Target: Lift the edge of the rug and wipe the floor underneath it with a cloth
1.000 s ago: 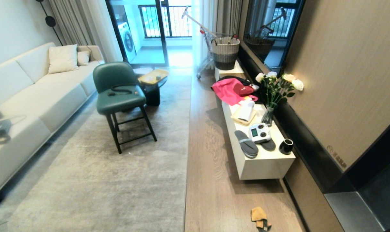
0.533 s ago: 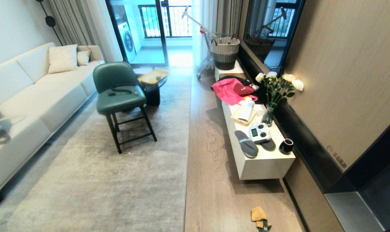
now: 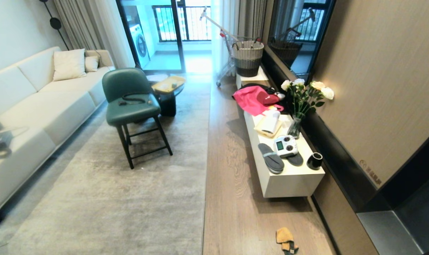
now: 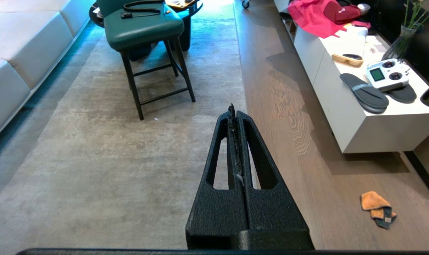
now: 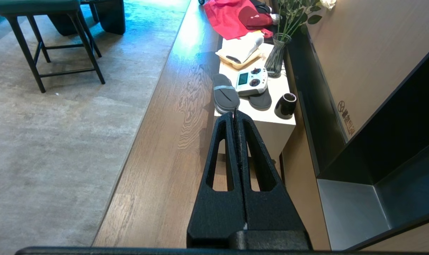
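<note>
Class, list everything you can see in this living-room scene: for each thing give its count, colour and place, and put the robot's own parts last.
mottled grey-beige rug: one, covers the floor's left part; its straight rug edge lies flat
light brown wood-plank floor: strip between rug and cabinet
small orange-yellow fluffy cloth: one, on the floor near the cabinet's near end
cream sofa: one, far left
green padded chair: one, on the rug
long white low cabinet: one, right, along the wall
grey slippers: two, on the cabinet
white remote controller: one, on the slippers
pink fabric: one, on the cabinet's far part
vase of white roses: one, on the cabinet
left gripper: black, shut, empty
right gripper: black, shut, empty
</note>
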